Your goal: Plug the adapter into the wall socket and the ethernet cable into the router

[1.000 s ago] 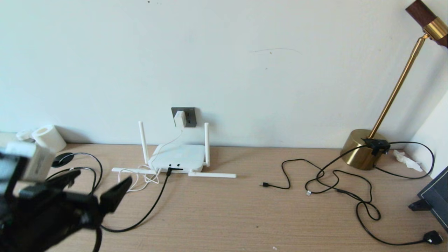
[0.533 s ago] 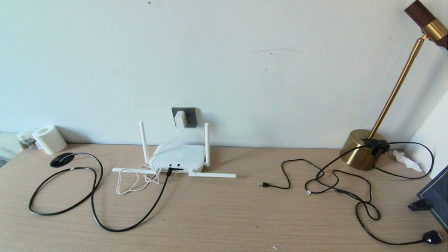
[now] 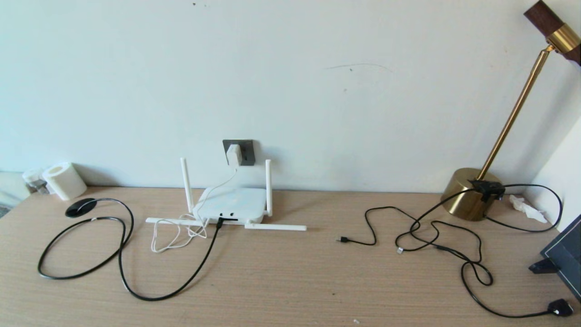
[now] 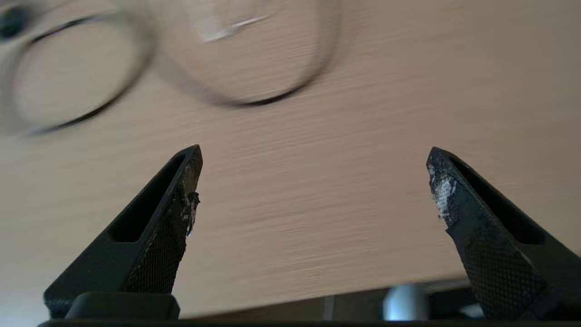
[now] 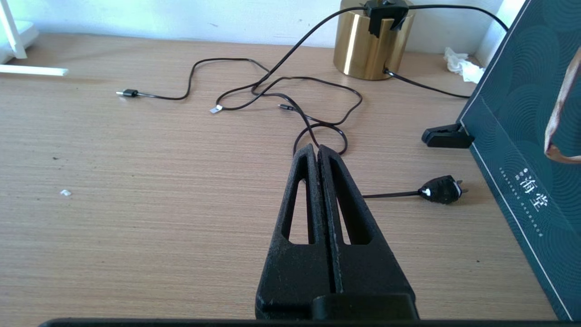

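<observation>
Head view: the adapter (image 3: 233,155) sits in the wall socket (image 3: 245,151), and the ethernet cable (image 3: 136,268) is plugged into the router (image 3: 232,204) on the desk (image 3: 290,281).
Left wrist view: the left gripper (image 4: 313,181) hangs over bare wood, jaws wide and holding nothing. Right wrist view: the right gripper (image 5: 318,152) has its jaws pressed together, empty, near the thin lamp cables (image 5: 290,97).

Bare tabletop (image 3: 281,281) runs wide through the near middle, between the ethernet cable (image 3: 122,272) looping across the near left and the thin black cables (image 3: 435,236) sprawled on the right. At the far wall the router (image 3: 231,204), with its antennas raised and splayed, crowds the way to the wall socket (image 3: 247,152). The lamp (image 3: 472,193) and a dark box (image 3: 565,254) close off the far right corner
</observation>
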